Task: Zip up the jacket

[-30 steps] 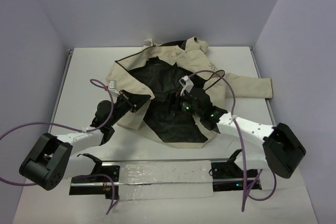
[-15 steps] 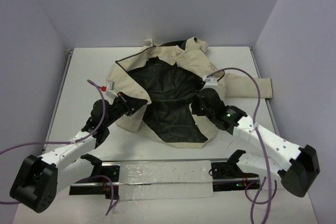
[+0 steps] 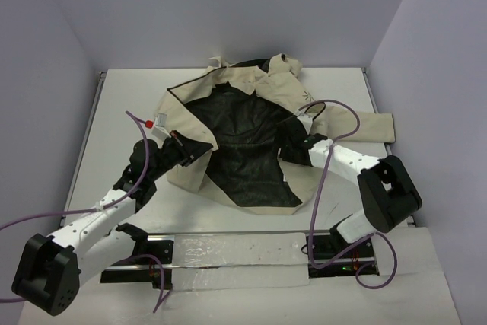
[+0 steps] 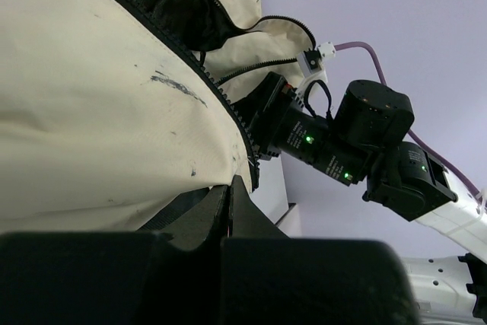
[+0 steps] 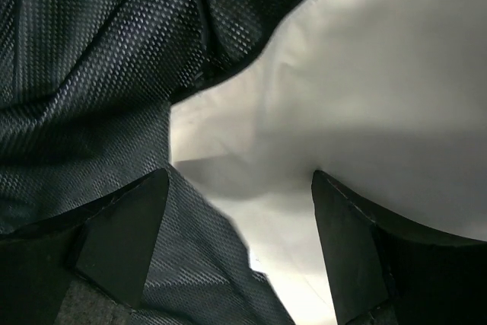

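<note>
- The jacket (image 3: 186, 116) was cream with dark smudges.
- Its mesh lining (image 3: 243, 142) was black, finely dotted.
- Its zipper teeth (image 4: 205, 75) were black.
- The table (image 3: 122, 104) was white.
- The cable (image 4: 356, 44) was purple.

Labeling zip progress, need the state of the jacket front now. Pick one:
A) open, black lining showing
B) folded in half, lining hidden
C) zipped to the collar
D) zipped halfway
A: the jacket lies spread open on the table, its black lining exposed between the two beige front panels, whose zipper edges sit well apart.
</note>
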Action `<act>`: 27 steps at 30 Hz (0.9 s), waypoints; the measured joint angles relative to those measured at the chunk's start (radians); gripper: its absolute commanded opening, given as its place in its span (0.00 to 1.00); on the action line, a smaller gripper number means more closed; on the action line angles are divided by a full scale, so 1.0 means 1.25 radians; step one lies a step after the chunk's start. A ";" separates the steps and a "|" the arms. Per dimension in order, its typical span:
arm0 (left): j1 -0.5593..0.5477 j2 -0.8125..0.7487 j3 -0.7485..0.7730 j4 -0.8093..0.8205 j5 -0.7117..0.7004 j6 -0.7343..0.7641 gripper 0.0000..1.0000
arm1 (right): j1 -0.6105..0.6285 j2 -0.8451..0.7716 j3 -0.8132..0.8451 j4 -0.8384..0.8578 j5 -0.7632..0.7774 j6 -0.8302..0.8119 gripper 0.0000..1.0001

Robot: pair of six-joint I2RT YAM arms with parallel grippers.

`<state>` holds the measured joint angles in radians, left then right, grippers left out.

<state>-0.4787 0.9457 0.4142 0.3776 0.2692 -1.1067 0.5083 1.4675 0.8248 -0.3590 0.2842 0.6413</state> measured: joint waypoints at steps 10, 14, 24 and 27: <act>0.001 0.010 0.002 -0.002 0.007 0.009 0.00 | 0.001 0.057 0.000 0.057 0.021 0.057 0.21; 0.001 0.010 0.002 -0.002 0.008 0.009 0.00 | 0.005 0.048 -0.003 0.065 0.032 0.064 0.00; 0.001 0.010 0.006 -0.022 0.006 0.018 0.00 | 0.039 -0.063 -0.008 0.066 0.022 0.003 0.00; 0.001 0.010 0.021 -0.044 0.002 0.025 0.00 | 0.076 -0.109 -0.006 0.065 -0.012 -0.052 0.00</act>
<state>-0.4771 0.9581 0.4406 0.3229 0.2721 -1.0754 0.6036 1.3318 0.8176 -0.2776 0.2692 0.5761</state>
